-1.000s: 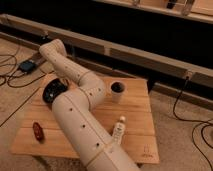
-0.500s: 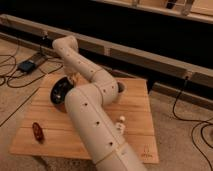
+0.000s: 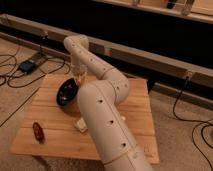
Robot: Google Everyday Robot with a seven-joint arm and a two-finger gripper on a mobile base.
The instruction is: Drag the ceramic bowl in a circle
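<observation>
Gripper [image 3: 78, 76]: at the bowl's far rim, pointing down; can't tell how it grips
Ceramic bowl [image 3: 66, 92]: tipped up on its side, in the air over the left half of the wooden table [image 3: 135, 107]
Room: bare wood in front and to the left
Red thing [image 3: 38, 131]: near the front left edge

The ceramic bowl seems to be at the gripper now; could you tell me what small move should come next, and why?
Probably a short move down to set the bowl on the table. The gripper is down at the far rim of the ceramic bowl, which hangs tipped above the wooden table. Bare wood lies below the bowl, while the small red object lies nearer the front edge, so the move should stay clear of it.
</observation>
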